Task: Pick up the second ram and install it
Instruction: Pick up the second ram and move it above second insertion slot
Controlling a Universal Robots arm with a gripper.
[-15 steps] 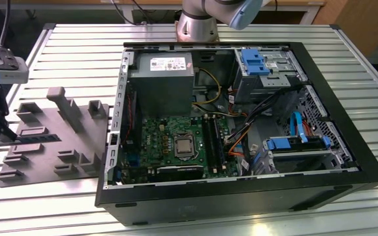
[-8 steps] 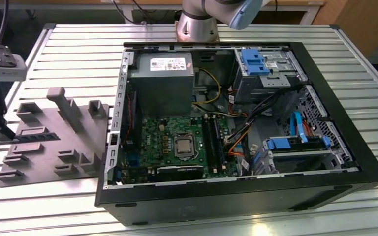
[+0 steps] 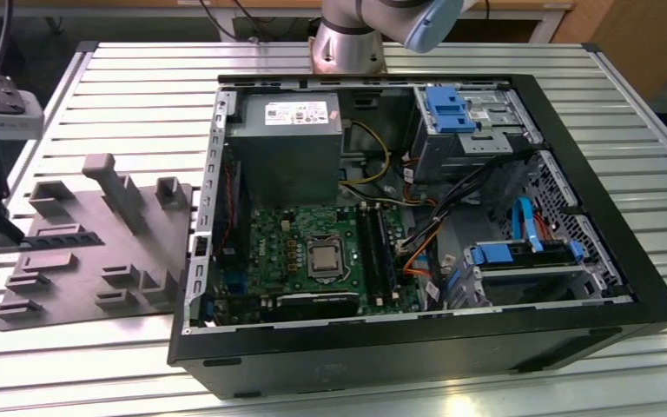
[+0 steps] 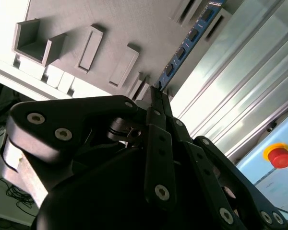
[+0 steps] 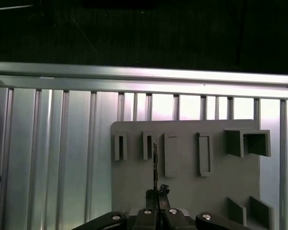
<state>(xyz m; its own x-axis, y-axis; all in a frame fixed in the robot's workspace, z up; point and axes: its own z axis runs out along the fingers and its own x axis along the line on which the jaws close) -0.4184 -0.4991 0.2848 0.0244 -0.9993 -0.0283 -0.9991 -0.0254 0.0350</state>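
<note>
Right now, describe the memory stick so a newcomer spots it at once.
Find the open computer case, then the grey moulded tray on the exterior view's left of it. On that tray's side away from the case sits a slim dark memory stick dotted with small chips. Everything around it is plain grey; the gripper is shut on its end.
</note>
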